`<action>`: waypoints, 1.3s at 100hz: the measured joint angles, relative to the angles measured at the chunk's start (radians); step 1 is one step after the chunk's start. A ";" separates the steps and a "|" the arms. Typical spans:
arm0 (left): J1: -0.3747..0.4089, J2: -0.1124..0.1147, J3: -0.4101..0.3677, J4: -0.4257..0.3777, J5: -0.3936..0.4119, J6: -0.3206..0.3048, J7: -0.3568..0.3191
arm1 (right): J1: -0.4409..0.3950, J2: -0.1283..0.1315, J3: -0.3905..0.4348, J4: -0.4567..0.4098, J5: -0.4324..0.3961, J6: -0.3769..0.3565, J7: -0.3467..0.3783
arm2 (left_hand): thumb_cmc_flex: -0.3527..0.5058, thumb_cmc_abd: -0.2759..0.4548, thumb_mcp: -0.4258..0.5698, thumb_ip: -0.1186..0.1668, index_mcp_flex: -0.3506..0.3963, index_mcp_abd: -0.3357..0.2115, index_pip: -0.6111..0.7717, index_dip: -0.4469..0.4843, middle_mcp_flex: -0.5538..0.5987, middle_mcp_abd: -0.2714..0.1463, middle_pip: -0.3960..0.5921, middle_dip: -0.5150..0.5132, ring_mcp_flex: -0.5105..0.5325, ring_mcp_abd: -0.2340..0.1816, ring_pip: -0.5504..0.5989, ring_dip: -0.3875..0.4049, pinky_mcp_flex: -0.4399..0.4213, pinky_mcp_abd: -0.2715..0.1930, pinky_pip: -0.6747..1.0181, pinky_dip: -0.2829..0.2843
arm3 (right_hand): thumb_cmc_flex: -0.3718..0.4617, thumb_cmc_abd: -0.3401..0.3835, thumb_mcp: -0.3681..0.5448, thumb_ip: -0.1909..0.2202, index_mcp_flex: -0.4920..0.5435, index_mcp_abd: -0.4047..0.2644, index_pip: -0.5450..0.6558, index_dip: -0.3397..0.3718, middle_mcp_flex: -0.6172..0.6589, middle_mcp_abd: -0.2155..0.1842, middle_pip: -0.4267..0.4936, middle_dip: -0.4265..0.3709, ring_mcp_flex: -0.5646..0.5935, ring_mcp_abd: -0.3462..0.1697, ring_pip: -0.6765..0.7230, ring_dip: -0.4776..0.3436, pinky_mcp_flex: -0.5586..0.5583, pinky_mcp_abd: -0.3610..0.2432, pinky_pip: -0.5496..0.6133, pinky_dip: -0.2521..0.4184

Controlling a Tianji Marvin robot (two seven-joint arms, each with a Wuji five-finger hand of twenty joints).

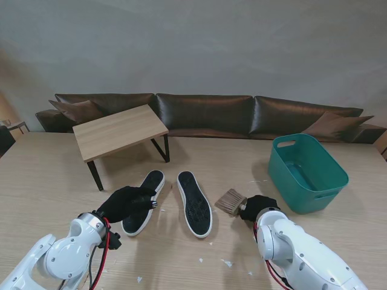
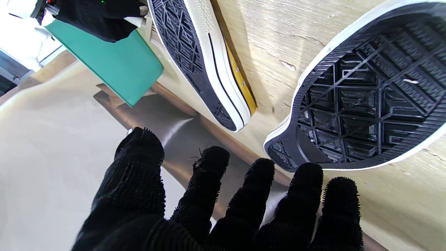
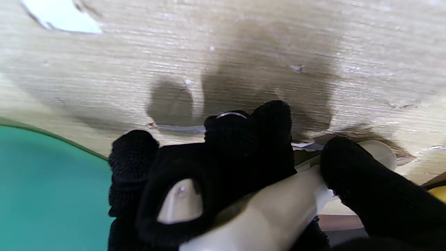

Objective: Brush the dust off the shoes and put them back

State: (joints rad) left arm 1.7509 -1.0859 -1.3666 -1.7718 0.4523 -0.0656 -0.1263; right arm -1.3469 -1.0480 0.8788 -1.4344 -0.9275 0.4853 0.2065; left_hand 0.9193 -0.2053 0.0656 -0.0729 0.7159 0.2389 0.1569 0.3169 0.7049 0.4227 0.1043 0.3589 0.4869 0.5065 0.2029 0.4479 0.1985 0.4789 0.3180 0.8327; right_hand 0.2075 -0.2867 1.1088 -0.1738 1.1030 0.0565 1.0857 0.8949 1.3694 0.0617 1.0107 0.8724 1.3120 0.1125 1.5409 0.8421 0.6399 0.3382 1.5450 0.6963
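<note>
Two black-soled, white-edged shoes lie sole up on the wooden table, the left shoe [image 1: 147,196] [image 2: 369,104] and the right shoe [image 1: 194,203] [image 2: 198,59], which shows a yellow upper at its edge. My left hand [image 1: 126,202] [image 2: 223,205], in a black glove, hovers by the left shoe with fingers spread and nothing in it. To the right of the shoes, my right hand [image 1: 259,207] [image 3: 223,181] is shut on the pale handle [image 3: 278,212] of a brush [image 1: 230,201]. Its brown bristles point toward the right shoe.
A teal plastic basket [image 1: 308,172] [image 2: 108,66] [image 3: 45,188] stands at the right, close to my right hand. A small wooden bench table [image 1: 120,130] stands farther from me on the left, with a dark sofa [image 1: 205,115] behind it. White scraps [image 1: 227,263] lie near me.
</note>
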 measured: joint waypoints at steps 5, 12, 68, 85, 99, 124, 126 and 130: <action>0.000 0.000 0.000 0.000 0.000 0.001 -0.002 | -0.007 -0.001 0.012 -0.003 0.007 -0.005 -0.001 | 0.000 0.000 0.000 0.000 0.000 0.000 0.000 0.000 0.000 0.000 0.000 0.000 0.000 0.000 0.000 0.000 0.000 0.000 0.000 0.000 | 0.000 -0.012 0.006 0.000 0.013 0.003 -0.007 0.000 0.007 0.005 0.000 0.004 0.000 0.009 0.009 0.004 0.000 0.005 0.000 0.000; 0.000 0.001 0.000 0.000 0.000 0.002 -0.003 | -0.020 -0.003 0.031 -0.009 0.014 -0.007 -0.013 | 0.000 0.000 0.000 0.000 0.000 0.000 0.000 0.000 0.000 0.000 0.000 0.000 0.000 0.000 0.000 0.000 0.000 0.000 0.000 0.000 | 0.000 -0.035 0.025 0.000 0.041 0.006 -0.013 0.000 0.018 0.012 0.007 0.008 0.000 0.020 0.033 0.021 0.000 0.019 0.004 0.000; 0.013 -0.001 -0.017 -0.006 -0.004 -0.006 0.013 | -0.092 -0.041 0.120 -0.150 0.111 0.089 -0.169 | 0.000 0.000 -0.024 0.000 0.000 0.000 0.000 0.000 0.000 0.000 0.000 0.000 0.000 -0.002 0.000 0.000 -0.003 -0.001 -0.008 0.000 | 0.021 -0.048 0.028 0.000 0.054 0.031 -0.021 0.009 0.021 0.035 0.028 0.007 0.000 0.041 0.092 0.067 0.000 0.051 0.027 0.000; 0.017 0.000 -0.023 -0.013 0.003 -0.006 0.009 | -0.017 -0.045 0.059 -0.151 0.120 0.098 -0.165 | 0.000 0.000 -0.026 0.000 0.000 0.000 0.000 0.000 0.000 0.000 0.000 0.000 -0.001 -0.006 0.000 0.000 -0.014 -0.011 -0.009 0.000 | 0.021 -0.048 0.028 0.000 0.055 0.032 -0.022 0.011 0.021 0.035 0.028 0.007 0.000 0.041 0.094 0.074 0.000 0.051 0.027 0.000; 0.019 0.000 -0.026 -0.014 0.013 -0.006 0.011 | 0.058 -0.047 0.013 -0.131 0.128 0.052 -0.143 | 0.000 0.000 -0.029 0.000 0.000 0.000 0.000 0.000 0.000 0.000 0.000 0.000 -0.007 -0.008 -0.008 0.000 -0.023 -0.014 -0.020 -0.001 | 0.021 -0.048 0.028 0.000 0.055 0.032 -0.023 0.013 0.021 0.035 0.028 0.006 0.000 0.041 0.094 0.074 0.000 0.051 0.027 0.000; 0.036 -0.001 -0.044 -0.025 0.027 -0.003 0.019 | 0.200 -0.065 -0.108 -0.026 0.201 0.033 -0.138 | 0.000 0.000 -0.038 0.000 0.000 0.000 0.000 0.000 0.000 -0.004 0.000 0.000 -0.007 -0.009 -0.010 0.000 -0.025 -0.021 -0.021 -0.002 | 0.021 -0.048 0.028 0.000 0.055 0.032 -0.025 0.016 0.021 0.035 0.028 0.004 0.000 0.041 0.094 0.074 0.000 0.051 0.027 0.000; 0.039 -0.001 -0.047 -0.026 0.029 -0.003 0.021 | 0.210 -0.067 -0.118 -0.016 0.206 0.031 -0.139 | 0.000 0.000 -0.038 0.000 0.000 0.000 0.000 0.000 0.000 -0.004 0.000 0.000 -0.007 -0.010 -0.010 0.000 -0.025 -0.021 -0.021 -0.002 | 0.021 -0.048 0.028 0.000 0.055 0.032 -0.025 0.016 0.021 0.035 0.028 0.004 0.000 0.041 0.094 0.074 0.000 0.052 0.027 0.000; 0.044 -0.002 -0.052 -0.028 0.034 -0.003 0.024 | 0.226 -0.070 -0.135 0.001 0.212 0.028 -0.139 | 0.000 0.000 -0.038 0.000 0.000 0.000 0.000 0.000 0.000 -0.004 0.000 0.000 -0.007 -0.009 -0.010 0.000 -0.025 -0.021 -0.021 -0.002 | 0.021 -0.048 0.028 0.000 0.055 0.032 -0.025 0.016 0.021 0.035 0.028 0.003 0.000 0.041 0.094 0.074 0.000 0.052 0.027 0.000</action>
State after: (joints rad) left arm 1.7951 -1.0875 -1.4190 -1.8000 0.4861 -0.0689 -0.1023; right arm -1.1206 -1.1184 0.7436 -1.4335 -0.7153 0.5131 0.0676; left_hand 0.9193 -0.2053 0.0275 -0.0729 0.7161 0.2392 0.1570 0.3173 0.7049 0.4183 0.1043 0.3589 0.4798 0.4970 0.1930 0.4479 0.1739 0.4576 0.2970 0.8311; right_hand 0.2285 -0.3346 1.1363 -0.1737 1.1577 0.0885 1.0604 0.9106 1.3902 0.0965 1.0390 0.8759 1.3119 0.1538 1.6353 0.9165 0.6399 0.3897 1.5721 0.6963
